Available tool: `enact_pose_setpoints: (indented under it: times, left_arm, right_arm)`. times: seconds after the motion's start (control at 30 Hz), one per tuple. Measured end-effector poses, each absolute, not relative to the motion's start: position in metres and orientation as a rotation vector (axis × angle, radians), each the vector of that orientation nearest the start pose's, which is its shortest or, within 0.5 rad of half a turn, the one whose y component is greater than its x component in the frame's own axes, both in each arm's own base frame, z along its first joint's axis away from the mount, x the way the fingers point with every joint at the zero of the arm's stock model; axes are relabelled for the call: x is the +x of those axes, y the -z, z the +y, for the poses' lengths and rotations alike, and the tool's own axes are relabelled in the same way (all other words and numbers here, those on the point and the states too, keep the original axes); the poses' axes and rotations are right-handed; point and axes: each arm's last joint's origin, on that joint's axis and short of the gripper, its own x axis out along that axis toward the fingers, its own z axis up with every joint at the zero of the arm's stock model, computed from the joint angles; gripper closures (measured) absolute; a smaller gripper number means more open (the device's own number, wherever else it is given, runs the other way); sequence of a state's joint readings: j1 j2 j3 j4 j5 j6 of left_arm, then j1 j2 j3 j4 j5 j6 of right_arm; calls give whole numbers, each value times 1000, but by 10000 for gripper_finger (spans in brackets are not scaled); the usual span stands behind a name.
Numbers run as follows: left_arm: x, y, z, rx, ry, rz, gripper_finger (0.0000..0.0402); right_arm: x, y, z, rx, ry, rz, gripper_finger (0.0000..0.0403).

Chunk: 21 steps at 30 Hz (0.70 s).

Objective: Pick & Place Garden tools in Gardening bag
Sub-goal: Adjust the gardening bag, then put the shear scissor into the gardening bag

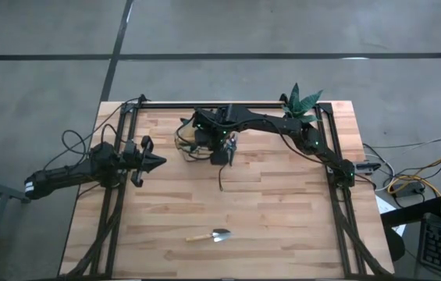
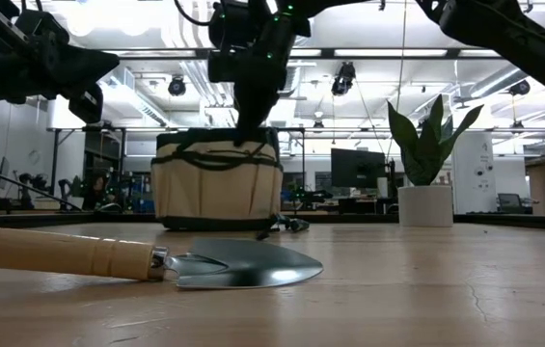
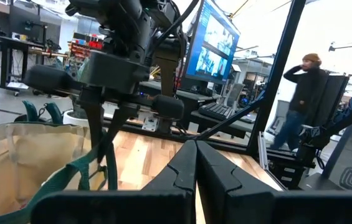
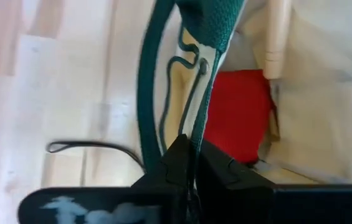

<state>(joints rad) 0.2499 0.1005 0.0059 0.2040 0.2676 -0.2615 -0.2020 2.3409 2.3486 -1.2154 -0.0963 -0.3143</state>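
Note:
The tan gardening bag with dark green trim stands on its base at the table's far middle, mostly under my right arm in the high view. My right gripper is above its rim, shut on a green loop handle. Inside the bag I see a red chunky piece and a wooden handle. A wooden-handled trowel lies flat near the front edge. A thin dark cord lies on the table just in front of the bag. My left gripper is shut and empty, raised left of the bag. My right gripper pinches the bag's green loop handle between its two fingers, a single strap as far as I can see. The fingers point down from above. The bag's base rests on the table and the strap runs up from the rim to the fingers.
A green potted plant in a white pot stands at the far right corner. A small dark thing lies at the bag's foot. Black frame rails run along the table's left, right and far sides. A person stands beyond the table.

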Motion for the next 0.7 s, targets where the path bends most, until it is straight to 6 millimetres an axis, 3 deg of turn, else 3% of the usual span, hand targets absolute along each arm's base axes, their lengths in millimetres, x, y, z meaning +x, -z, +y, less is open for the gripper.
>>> enact_pose_setpoints:
  times: [0.43,0.7]
  left_arm:
    - [101,-177,18,-233,31,-103,392]
    - [101,-178,18,-233,32,-105,392]
  right_arm:
    - [474,-265,-92,-27,-77,1184,257]
    - [471,-289,-88,-35,-86,1090,190]
